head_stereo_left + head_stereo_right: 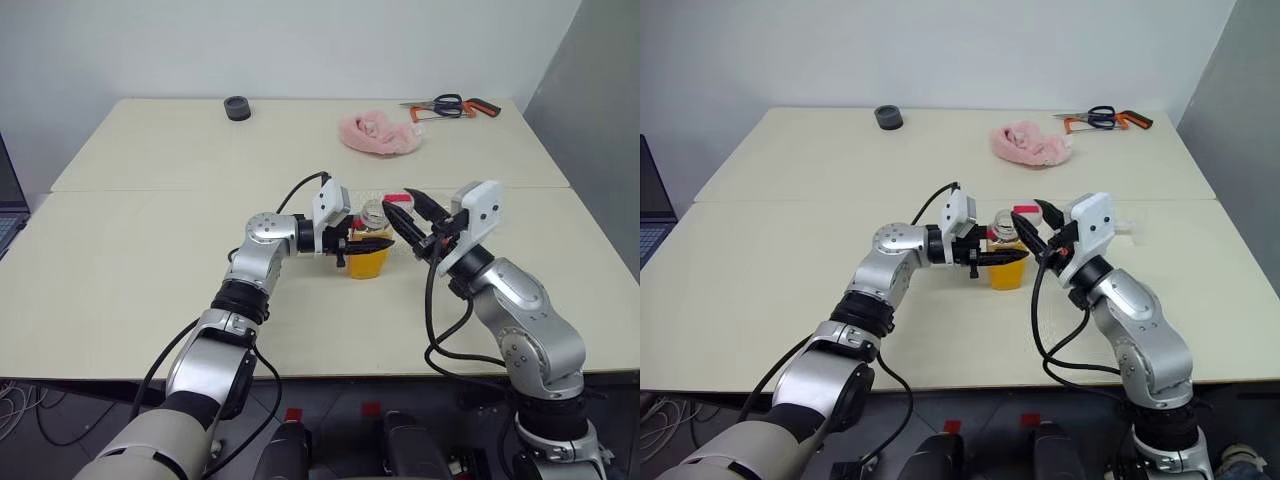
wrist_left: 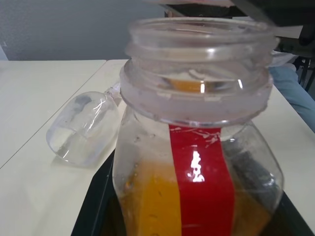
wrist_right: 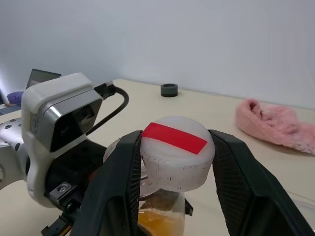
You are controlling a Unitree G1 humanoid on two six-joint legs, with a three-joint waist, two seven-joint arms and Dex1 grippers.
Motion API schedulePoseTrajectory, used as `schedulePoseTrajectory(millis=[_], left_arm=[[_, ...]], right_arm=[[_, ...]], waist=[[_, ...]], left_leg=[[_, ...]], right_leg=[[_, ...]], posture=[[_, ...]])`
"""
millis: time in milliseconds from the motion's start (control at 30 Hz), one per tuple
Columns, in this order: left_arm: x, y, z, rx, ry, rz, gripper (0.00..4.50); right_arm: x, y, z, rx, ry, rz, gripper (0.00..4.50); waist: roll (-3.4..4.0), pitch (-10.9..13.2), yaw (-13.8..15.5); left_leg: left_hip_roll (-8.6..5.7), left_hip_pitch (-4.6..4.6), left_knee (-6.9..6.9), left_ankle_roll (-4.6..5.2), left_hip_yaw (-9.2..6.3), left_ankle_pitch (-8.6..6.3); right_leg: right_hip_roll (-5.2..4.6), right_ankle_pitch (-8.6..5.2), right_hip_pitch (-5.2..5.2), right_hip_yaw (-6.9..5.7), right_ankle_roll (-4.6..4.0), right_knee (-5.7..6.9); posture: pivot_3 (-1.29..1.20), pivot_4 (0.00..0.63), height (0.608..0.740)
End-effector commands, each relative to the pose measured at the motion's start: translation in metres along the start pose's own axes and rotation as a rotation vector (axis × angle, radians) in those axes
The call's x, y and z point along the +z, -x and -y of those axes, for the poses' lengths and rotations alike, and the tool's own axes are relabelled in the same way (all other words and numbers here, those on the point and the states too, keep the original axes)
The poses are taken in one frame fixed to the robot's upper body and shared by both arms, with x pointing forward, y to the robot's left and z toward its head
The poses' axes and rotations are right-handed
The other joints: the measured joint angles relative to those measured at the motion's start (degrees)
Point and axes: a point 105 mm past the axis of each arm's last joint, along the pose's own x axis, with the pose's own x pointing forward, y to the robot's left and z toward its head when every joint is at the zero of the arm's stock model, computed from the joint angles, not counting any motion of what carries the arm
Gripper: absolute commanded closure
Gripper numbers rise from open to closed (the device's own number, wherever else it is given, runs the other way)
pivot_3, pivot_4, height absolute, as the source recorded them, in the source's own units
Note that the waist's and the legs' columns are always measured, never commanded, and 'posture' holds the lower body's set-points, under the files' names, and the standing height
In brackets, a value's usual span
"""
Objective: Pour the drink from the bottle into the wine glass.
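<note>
My left gripper (image 1: 366, 243) is shut on the bottle (image 1: 368, 252), holding it upright just above the table. The bottle's mouth (image 2: 199, 37) is open, and the orange drink (image 2: 157, 206) fills its lower part beside the red label stripe. My right gripper (image 1: 402, 206) hovers just right of and above the bottle's neck, shut on the white cap with a red stripe (image 3: 176, 152). The wine glass (image 2: 83, 130) lies on its side on the table beyond the bottle, its bowl empty.
At the back of the table are a pink cloth (image 1: 378, 133), scissors and an orange-handled saw (image 1: 448, 105), and a small black ring (image 1: 237, 108). A laptop (image 1: 8, 215) stands off the table's left edge.
</note>
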Motion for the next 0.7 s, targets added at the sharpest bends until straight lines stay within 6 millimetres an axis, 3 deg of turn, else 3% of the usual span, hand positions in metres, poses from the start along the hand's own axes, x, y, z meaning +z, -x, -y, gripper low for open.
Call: schedulePoseTrajectory(millis=[33, 167, 300, 467, 700], left_arm=[[0.023, 0.0, -0.003, 0.002, -0.068, 0.057, 2.82], [0.025, 0.0, -0.004, 0.005, -0.071, 0.063, 2.82], [0.026, 0.001, -0.004, 0.011, -0.072, 0.068, 2.82], [0.026, 0.001, -0.006, 0.022, -0.065, 0.075, 2.82], [0.027, -0.001, -0.006, 0.015, -0.062, 0.081, 2.82]], right_arm=[[0.025, 0.007, 0.007, -0.043, 0.051, 0.094, 2.77], [0.026, 0.018, 0.019, -0.09, 0.087, 0.078, 2.77], [0.012, 0.039, 0.033, -0.144, 0.133, 0.008, 2.77], [-0.04, 0.079, 0.048, -0.244, 0.144, -0.196, 2.77], [-0.091, 0.105, 0.072, -0.402, 0.074, -0.342, 2.77]], waist=[[0.0, 0.0, 0.0], [0.0, 0.0, 0.1], [0.0, 0.0, 0.2], [0.0, 0.0, 0.2], [0.0, 0.0, 0.0]], left_leg=[[0.0, 0.0, 0.0, 0.0, 0.0, 0.0], [0.0, 0.0, 0.0, 0.0, 0.0, 0.0], [-0.01, -0.01, 0.0, 0.0, 0.01, 0.0], [-0.01, -0.01, -0.01, 0.01, 0.03, 0.0], [0.01, 0.09, 0.0, 0.01, 0.1, 0.0]], right_leg=[[0.0, 0.0, 0.0, 0.0, 0.0, 0.0], [0.0, 0.0, 0.0, 0.0, 0.0, -0.01], [-0.01, 0.0, 0.02, 0.0, 0.0, -0.05], [0.0, 0.0, 0.02, 0.01, 0.0, -0.03], [0.03, 0.0, 0.04, 0.08, 0.01, 0.09]], posture=[[0.0, 0.15, 0.74], [0.0, 0.15, 0.74], [0.0, 0.15, 0.74], [0.0, 0.15, 0.74], [0.0, 0.15, 0.74]])
